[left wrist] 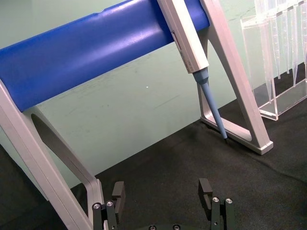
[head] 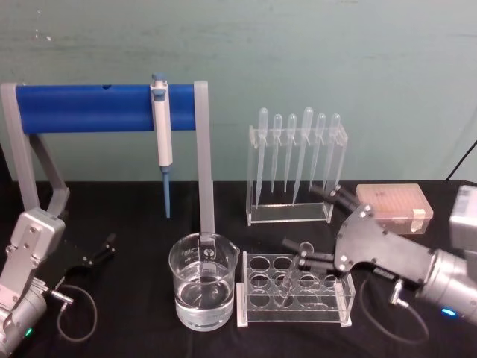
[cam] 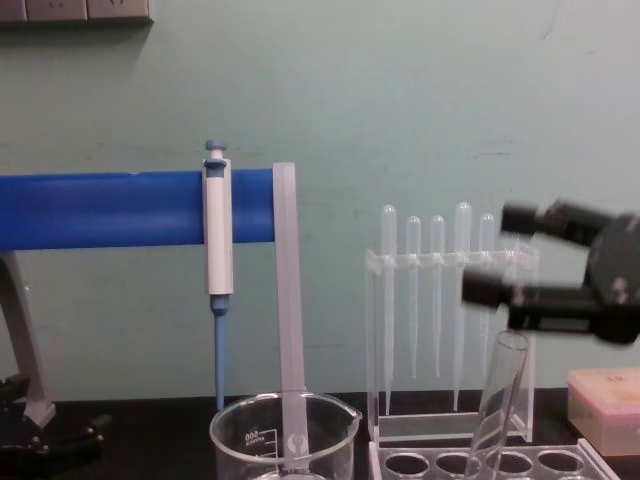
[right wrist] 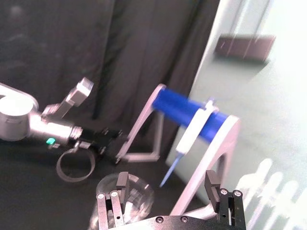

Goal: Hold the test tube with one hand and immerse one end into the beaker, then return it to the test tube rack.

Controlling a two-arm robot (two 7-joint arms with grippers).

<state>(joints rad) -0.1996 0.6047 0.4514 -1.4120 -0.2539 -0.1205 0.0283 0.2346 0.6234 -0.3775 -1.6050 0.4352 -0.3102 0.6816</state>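
Note:
The test tube [head: 287, 286] is clear glass and leans in a hole of the clear plastic rack [head: 294, 312], its open rim tilted up toward my right gripper. From the chest view the test tube [cam: 497, 405] stands just under the lower finger. My right gripper [head: 300, 217] hovers over the rack, open, with nothing between its fingers [cam: 490, 253] [right wrist: 166, 184]. The beaker [head: 203, 289], with water in its bottom, stands left of the rack [cam: 283, 432] [right wrist: 129, 191]. My left gripper [head: 100, 250] rests open at the far left of the table [left wrist: 162, 189].
A stand with a blue bar [head: 89, 108] carries a white-and-blue micropipette [head: 162, 134] behind the beaker. A clear holder with several plastic pipettes [head: 294, 171] stands behind the rack. A pink tip box [head: 393, 207] lies at the right. Black cloth covers the table.

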